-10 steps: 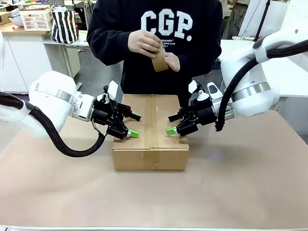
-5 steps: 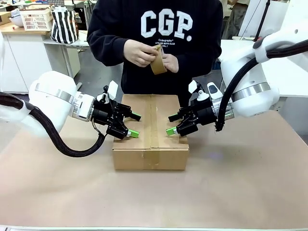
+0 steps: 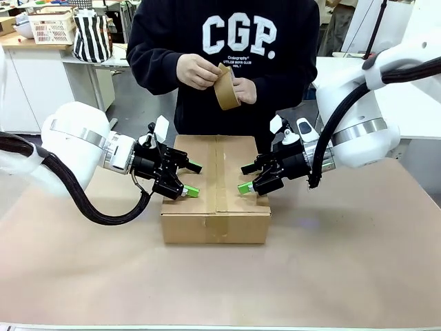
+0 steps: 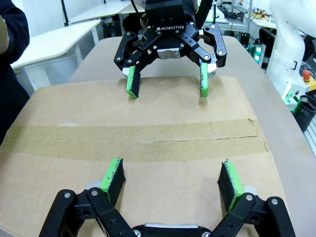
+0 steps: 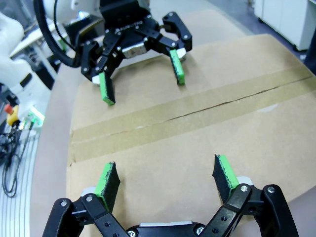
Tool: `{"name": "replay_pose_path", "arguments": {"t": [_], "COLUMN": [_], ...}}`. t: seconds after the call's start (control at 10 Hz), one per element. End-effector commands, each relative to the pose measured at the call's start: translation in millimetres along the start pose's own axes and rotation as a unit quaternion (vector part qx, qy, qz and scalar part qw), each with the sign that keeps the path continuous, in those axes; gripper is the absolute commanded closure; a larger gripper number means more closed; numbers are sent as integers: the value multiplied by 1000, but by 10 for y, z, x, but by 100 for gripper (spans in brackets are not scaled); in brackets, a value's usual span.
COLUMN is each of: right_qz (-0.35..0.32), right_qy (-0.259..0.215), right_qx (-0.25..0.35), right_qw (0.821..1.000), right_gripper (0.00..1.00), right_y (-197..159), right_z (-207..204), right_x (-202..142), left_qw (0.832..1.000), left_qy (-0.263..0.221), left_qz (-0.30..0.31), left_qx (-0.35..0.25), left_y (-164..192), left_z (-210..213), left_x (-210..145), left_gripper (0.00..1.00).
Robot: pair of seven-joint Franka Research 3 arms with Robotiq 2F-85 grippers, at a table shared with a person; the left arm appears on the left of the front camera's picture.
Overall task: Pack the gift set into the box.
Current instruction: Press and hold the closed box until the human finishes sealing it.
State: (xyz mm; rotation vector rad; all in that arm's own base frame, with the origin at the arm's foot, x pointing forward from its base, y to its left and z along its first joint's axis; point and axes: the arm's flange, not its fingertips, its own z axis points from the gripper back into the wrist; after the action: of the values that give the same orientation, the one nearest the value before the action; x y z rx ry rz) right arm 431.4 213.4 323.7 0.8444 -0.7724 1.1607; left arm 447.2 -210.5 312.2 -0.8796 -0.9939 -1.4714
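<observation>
The left gripper has its jaws spread wide, pinching nothing, the green pads resting on or just above the top of the large plain brown corrugated cardboard box on its left half. The right gripper mirrors it on the right half — jaws likewise spread and empty, pads against the cardboard or a hair above it; the pictures do not settle which. In each wrist view the other gripper faces back across the box top: the right one from the left wrist, the left one from the right wrist.

Between them the box's flaps are closed, with a strip of brown packing tape running along the middle seam. The box sits at the middle of the brown paper-covered surface, near its far edge.

Beyond it stands a person in a dark sweatshirt — both hands hold a roll of brown tape at chest height, well above the box.
</observation>
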Motion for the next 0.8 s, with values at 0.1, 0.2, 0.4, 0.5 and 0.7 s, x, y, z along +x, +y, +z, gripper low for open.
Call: {"name": "replay_pose_path", "arguments": {"t": [0.1,0.2,0.4,0.5,0.7], "right_qz": [-3,-3,-3,-3,-3], "right_qy": [3,3,3,3,3], "right_qx": [0,0,0,0,0], "right_qw": [1000,1000,1000,1000,1000], "right_gripper": [0,0,0,0,0], "right_y": [5,5,5,5,5], "right_z": [-10,-10,-10,-10,-10], "right_x": [-36,-36,-36,-36,-36], "left_qw": [1000,1000,1000,1000,1000], "left_qy": [1,1,1,1,1], "left_qz": [2,2,2,2,2], "left_qx": [-1,-1,-1,-1,-1], "left_y": [-8,-8,-8,-8,-8], "left_z": [-6,-6,-6,-6,-6], "left_x": [-25,-25,-25,-25,-25], "left_gripper": [0,0,0,0,0]}}
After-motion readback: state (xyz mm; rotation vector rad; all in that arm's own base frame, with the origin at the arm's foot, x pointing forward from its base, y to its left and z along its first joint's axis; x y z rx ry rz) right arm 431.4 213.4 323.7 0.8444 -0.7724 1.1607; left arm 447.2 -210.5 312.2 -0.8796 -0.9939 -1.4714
